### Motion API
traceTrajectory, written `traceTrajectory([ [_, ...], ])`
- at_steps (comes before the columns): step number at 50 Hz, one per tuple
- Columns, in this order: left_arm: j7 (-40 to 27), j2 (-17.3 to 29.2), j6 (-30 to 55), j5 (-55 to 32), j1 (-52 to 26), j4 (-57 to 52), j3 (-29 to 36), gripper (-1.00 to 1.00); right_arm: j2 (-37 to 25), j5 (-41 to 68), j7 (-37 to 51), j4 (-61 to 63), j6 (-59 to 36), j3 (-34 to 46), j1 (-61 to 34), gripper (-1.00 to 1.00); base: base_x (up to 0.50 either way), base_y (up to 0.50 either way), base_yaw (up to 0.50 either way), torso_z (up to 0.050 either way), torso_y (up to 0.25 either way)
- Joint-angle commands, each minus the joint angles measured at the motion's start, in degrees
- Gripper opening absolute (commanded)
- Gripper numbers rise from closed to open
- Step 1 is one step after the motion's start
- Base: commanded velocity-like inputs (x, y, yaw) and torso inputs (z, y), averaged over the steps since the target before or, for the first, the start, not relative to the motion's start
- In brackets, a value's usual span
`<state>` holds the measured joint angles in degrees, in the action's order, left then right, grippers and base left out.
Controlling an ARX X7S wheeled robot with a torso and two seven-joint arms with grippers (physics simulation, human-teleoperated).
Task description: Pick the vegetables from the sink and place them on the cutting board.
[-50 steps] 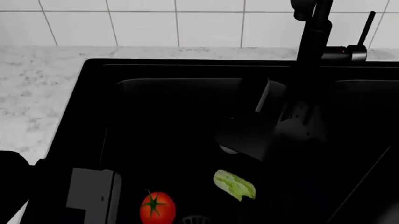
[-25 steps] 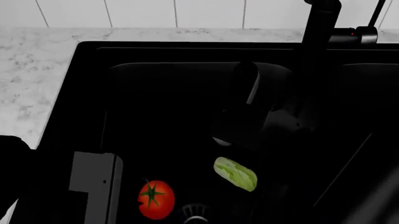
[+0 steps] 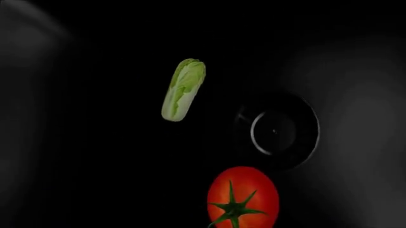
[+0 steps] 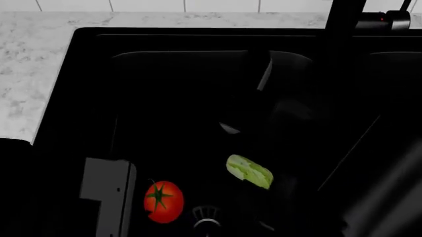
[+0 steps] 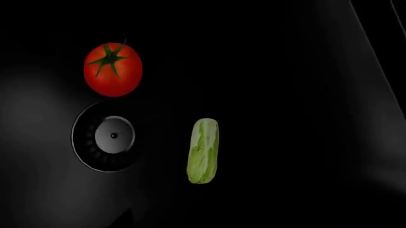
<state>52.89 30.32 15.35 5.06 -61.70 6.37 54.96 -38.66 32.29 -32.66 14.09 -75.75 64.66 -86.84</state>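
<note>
Vegetables are both lying on the floor of the left basin of the black sink [image 4: 79, 54], and you are looking down at them from above. The tomato [image 4: 163, 201] is sitting near the front of the basin with its green stem facing up, and the small napa cabbage [image 4: 249, 171] is lying on its side to the right of it, apart from it and not touching. Between them, a little nearer to you, the silver drain grate [image 4: 206, 223] is showing; the tomato is just beside its ring.

Your left wrist camera and your right wrist camera are both pointing into the same basin, and each one is showing the tomato, the cabbage and the drain together. No fingers are appearing in either wrist picture. In the head view the dark arms are blending with the black sink, so you cannot tell how far either hand is open, and nothing is seen held.

The tall black faucet [image 4: 343, 29] is rising at the back right. The pale marble surface [image 4: 33, 74] is running along the left side and behind the sink. The cutting board is not showing in any view.
</note>
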Motion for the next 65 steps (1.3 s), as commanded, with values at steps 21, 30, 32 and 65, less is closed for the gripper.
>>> traceTrajectory([
  [21,7.6,-8.7,5.8,2.1,-3.6,7.4,5.6,1.00,2.2,-2.2,-0.4,-1.5,0.2,0.9,-0.5,1.00,0.00,0.00,0.00,0.000,0.000],
  [30,4.8,-10.4,4.4,4.7,-2.8,10.8,7.9,1.00,2.2,-1.4,0.3,-0.2,-0.7,0.2,0.0,1.00,0.00,0.00,0.00,0.000,0.000],
  [32,4.6,-10.8,4.7,4.7,-3.0,11.5,7.7,1.00,2.3,-1.4,0.2,-0.2,-0.5,0.3,0.0,1.00,0.00,0.00,0.00,0.000,0.000],
  [65,0.5,-15.5,2.1,8.8,-2.2,21.5,12.7,1.00,2.5,-0.8,0.8,-0.3,0.4,0.4,0.9,1.00,0.00,0.00,0.00,0.000,0.000],
])
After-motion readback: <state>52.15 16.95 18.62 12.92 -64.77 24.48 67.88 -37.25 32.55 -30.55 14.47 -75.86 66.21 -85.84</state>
